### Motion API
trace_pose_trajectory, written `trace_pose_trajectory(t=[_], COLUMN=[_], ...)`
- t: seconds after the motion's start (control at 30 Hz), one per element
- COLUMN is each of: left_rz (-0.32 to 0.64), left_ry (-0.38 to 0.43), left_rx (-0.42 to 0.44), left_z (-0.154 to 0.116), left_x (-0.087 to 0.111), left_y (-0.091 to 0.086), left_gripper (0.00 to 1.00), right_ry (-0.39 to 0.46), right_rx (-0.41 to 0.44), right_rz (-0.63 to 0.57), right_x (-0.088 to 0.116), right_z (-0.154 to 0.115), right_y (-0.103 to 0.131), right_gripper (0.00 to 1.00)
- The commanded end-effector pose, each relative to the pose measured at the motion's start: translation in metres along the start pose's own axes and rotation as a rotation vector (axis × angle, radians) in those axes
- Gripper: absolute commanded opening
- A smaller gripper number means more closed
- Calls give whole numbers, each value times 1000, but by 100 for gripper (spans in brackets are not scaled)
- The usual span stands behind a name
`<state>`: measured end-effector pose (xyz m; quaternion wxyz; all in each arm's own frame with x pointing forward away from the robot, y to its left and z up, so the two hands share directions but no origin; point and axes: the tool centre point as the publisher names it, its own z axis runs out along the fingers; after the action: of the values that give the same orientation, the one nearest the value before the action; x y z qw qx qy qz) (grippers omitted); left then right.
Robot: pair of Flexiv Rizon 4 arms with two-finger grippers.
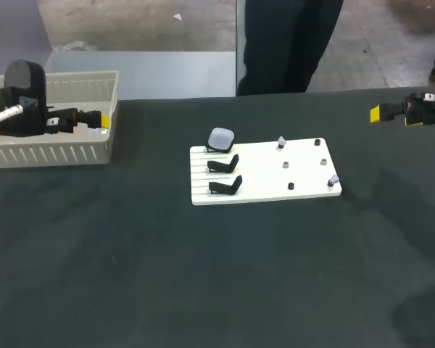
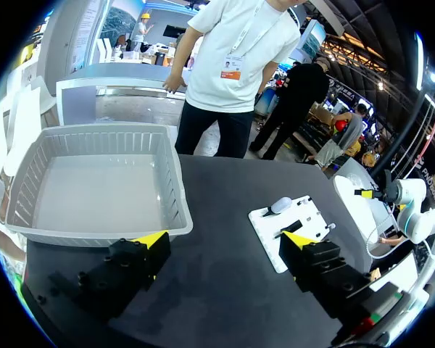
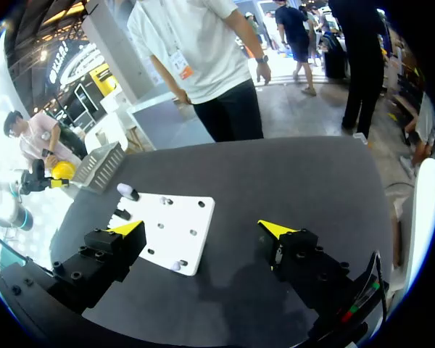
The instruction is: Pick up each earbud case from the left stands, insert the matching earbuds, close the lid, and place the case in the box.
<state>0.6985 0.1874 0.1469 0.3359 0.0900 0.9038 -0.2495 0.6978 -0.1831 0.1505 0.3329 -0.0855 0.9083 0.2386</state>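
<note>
A white board (image 1: 275,181) lies mid-table. On its left side a pale earbud case (image 1: 220,138) sits on the far stand, and two black stands (image 1: 225,176) nearer me are bare. Two small earbuds (image 1: 281,141), both pale, stand on the board's right half. My left gripper (image 1: 100,120) hangs open and holds nothing at the grey basket's (image 1: 58,152) right end. From the left wrist, the basket (image 2: 167,174) looks bare inside and lies ahead of that gripper (image 2: 225,239); the board (image 2: 304,217) is off to one side. My right gripper (image 1: 377,113) is open at the far right; the board (image 3: 181,232) lies off to its left.
The dark tabletop (image 1: 217,275) stretches wide in front of the board and on both sides of it. The basket stands at the table's far left, close to the back edge.
</note>
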Motion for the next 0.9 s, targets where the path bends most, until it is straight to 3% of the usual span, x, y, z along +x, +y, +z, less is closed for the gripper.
trace_pose_trajectory(t=[0.03,0.7,0.83,0.9], left_rz=[-2,-2,337,490], left_ry=[10,10,-49,-136], left_rx=[-11,-11,236,357], left_z=[0,0,13,18], left_x=[-2,-2,-15,-19], left_y=[-2,-2,-4,-5], left_gripper=[100,100,100,100], right_ry=[0,0,0,0], right_rx=[-4,-4,-4,-4], right_rz=[-1,-1,-1,-1], right_x=[0,0,0,0], right_z=[1,1,1,1], right_y=[-1,-1,-1,-1], right_gripper=[100,100,100,100])
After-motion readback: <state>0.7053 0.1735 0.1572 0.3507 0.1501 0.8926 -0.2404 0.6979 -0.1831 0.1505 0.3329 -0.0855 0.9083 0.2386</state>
